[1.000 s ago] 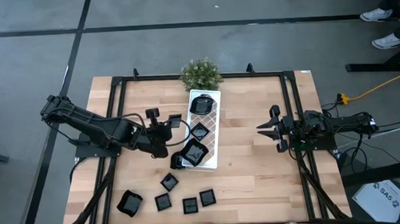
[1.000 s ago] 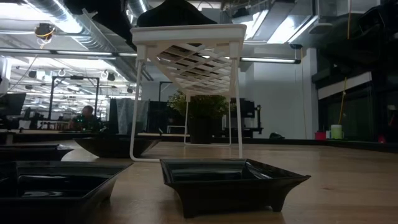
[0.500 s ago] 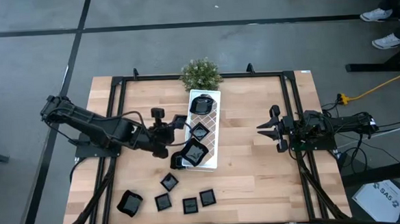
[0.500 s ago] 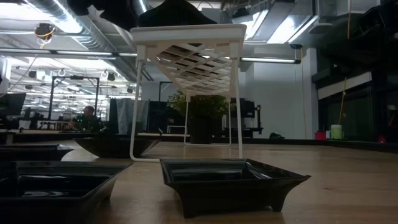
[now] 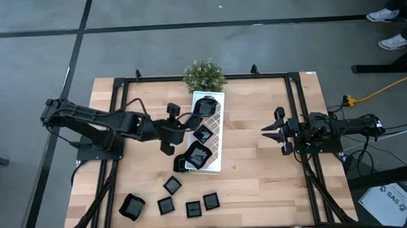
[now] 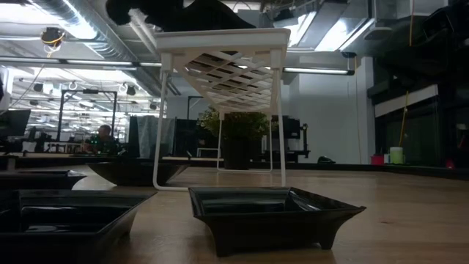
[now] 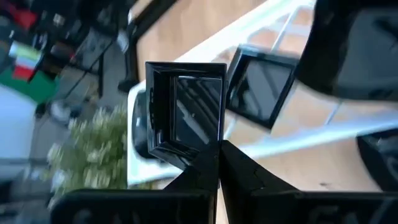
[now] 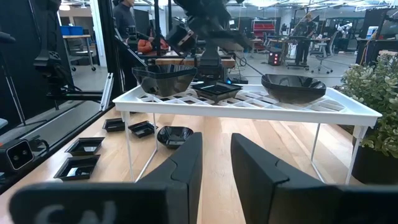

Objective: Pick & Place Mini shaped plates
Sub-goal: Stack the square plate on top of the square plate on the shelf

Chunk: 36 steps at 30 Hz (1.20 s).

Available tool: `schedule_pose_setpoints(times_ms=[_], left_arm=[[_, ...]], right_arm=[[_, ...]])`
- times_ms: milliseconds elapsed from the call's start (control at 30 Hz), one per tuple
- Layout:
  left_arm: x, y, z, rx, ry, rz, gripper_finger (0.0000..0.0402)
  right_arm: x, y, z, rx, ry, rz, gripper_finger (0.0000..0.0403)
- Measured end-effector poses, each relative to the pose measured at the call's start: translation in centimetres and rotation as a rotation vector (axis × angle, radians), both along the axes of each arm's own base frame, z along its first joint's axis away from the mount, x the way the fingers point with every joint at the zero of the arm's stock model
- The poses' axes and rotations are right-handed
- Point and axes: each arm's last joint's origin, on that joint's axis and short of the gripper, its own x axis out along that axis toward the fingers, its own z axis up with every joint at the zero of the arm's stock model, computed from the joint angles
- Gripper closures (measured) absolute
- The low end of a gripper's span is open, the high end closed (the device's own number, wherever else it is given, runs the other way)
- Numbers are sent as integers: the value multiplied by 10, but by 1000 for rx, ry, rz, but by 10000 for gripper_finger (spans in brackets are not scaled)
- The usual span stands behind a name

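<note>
Risk first: my left claw (image 7: 217,163) pinches a small square black plate (image 7: 185,115) by one rim above the white tray (image 5: 219,137), so I judge it could slip. The tray holds three plates (image 5: 197,156). Farther off, my right claw (image 5: 271,131) waits, jaws parted, empty.

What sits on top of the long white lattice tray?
White lattice tray carries three glossy black dishes: round, small square, large square. The surface beneath them is an open lattice.

White lattice tray (image 5: 217,138), potted plant (image 5: 203,75)
</note>
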Motion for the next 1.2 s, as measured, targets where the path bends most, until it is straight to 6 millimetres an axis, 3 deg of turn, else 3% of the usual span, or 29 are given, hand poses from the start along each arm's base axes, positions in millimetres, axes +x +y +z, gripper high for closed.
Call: schedule_pose_setpoints(times_ms=[267, 567, 1200], left_arm=[[10, 5, 8, -79, -80, -155, 398], [23, 17, -3, -186, -57, -228, 398], [27, 39, -6, -370, -76, -220, 398]], right_arm=[[0, 0, 0, 0, 0, 0, 318], [0, 0, 0, 0, 0, 0, 318], [0, 0, 0, 0, -1, 0, 318]])
